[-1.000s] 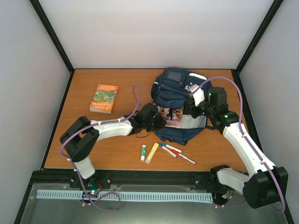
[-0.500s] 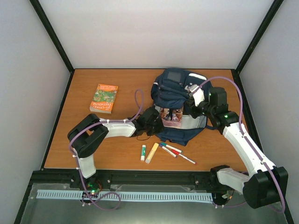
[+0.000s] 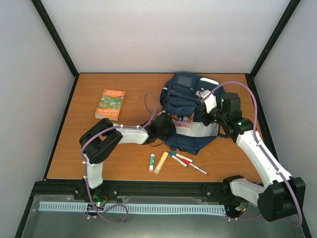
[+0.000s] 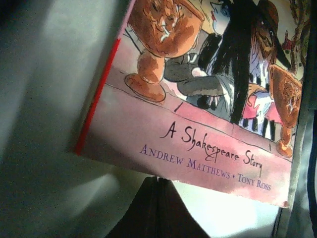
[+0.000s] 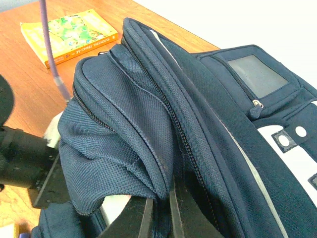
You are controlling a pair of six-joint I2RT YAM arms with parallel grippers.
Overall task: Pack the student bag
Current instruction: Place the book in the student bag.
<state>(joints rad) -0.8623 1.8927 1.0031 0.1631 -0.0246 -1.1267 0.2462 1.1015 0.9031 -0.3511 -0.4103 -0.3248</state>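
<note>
- The student bag (image 3: 184,96), a navy fabric backpack with a white patch, is lying on the wooden table (image 3: 124,148). In the overhead view it is sitting toward two o'clock from the table's middle, with its mouth facing six o'clock, toward the arms.
- The right gripper (image 5: 159,210) is reaching in from the bag's three o'clock side. Its fingers are pinching a fold of navy cloth beside the zipper and holding that flap up, so the mouth is gaping.
- The left gripper (image 4: 158,198) is coming in from eight o'clock. Its fingers are pressed flat together with nothing visible between them, and their tips are meeting the near edge of a Shakespeare picture book (image 4: 198,148).
- That pink-covered book is lying partly inside the mouth, against the pale lining.
- You are probably dealing with a soft, floppy bag. The cloth is sagging in folds, so the opening will likely collapse if the flap is let go.
- The woven fabric looks grippy rather than slick. The seam by the zipper seems the firmest place for you to hold.
- An orange paperback (image 3: 110,104) is lying at ten o'clock on the table.
- A glue stick (image 3: 152,161) and several pens (image 3: 185,161) are lying at six o'clock of the bag, outside it.
</note>
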